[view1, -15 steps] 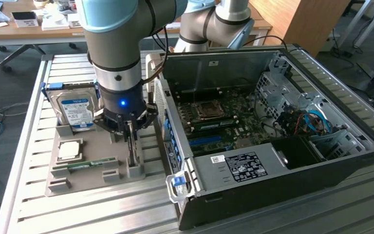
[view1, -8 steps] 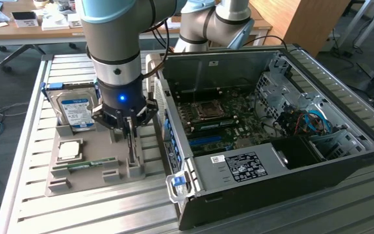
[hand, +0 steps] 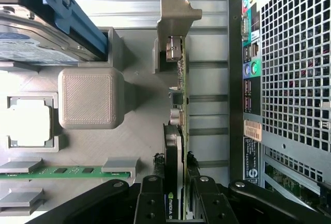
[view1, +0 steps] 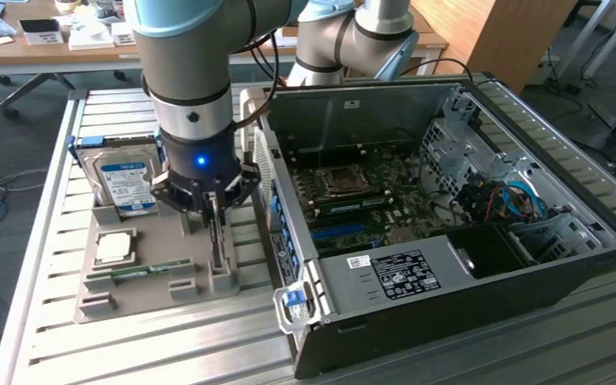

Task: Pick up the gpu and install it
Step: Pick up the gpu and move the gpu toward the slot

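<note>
My claw (view1: pixel 214 223) (hand: pixel 177 183) is clamped on the gpu (view1: pixel 219 255) (hand: pixel 176 141), one finger (hand: pixel 151 193) against the black cooler face and the other pressed to the green board side. The card stands upright on its long edge, seated in the slotted posts of the grey tray (view1: pixel 147 241) (hand: pixel 139 131). It runs along the tray's edge beside the case (view1: pixel 565 265) (hand: pixel 295 69). I hold it near the middle. One end, with its metal connector, sits against a grey post (hand: pixel 176 12). The card has not left its slots.

The tray lies on the slatted metal table (view1: pixel 180 345), just beside the case and on the exterior view's left of it. At the tray's far edge in that view, the drive (view1: pixel 124 180) (hand: pixel 36 32) with the blue label leans in its own holder, with blue rails along its sides. The cpu (view1: pixel 113 247) (hand: pixel 28 125) lies flat in a square pocket near the tray's edge away from the case. The ram (view1: pixel 142 271) (hand: pixel 62 171) lies in a narrow slot towards the tray's near edge, running across from the cpu side towards the gpu. A blocky grey post (hand: pixel 85 99) stands between the drive and the cpu pocket.

The case lies on its side with the panel off, so the board (view1: pixel 383 200) faces up, its socket near the middle. The power supply (view1: pixel 394 273) sits at the near end, label up. From the wrist, the case's back shows as a perforated grille with a strip of coloured ports, close alongside the gpu but not touching it.
</note>
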Action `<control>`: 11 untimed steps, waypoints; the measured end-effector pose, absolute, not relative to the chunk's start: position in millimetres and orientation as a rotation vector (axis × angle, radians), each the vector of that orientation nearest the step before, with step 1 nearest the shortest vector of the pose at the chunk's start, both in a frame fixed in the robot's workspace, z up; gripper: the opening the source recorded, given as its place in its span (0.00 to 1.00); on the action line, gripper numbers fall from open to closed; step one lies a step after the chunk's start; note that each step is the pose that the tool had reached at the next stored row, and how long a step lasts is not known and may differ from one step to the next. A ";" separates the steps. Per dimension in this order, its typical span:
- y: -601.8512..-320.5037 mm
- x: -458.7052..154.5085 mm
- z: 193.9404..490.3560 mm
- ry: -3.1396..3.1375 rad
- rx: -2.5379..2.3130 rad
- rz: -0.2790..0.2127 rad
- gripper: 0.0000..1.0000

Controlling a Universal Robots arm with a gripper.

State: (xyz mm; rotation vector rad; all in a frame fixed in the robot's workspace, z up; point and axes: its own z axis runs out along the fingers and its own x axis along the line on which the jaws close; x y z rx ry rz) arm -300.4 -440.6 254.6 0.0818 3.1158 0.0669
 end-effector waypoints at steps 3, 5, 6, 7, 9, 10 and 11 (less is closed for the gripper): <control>-440.6 -300.3 259.8 3.115 0.082 0.067 0.27; -440.6 -300.3 265.0 3.115 0.082 0.067 0.27; -440.6 -300.3 268.0 3.115 0.082 0.067 0.27; -440.6 -300.3 270.4 3.115 0.082 0.067 0.27; -440.6 -300.3 276.2 3.115 0.082 0.067 0.27; -440.6 -300.3 278.8 3.115 0.082 0.067 0.27; -440.6 -300.3 281.5 3.115 0.082 0.067 0.27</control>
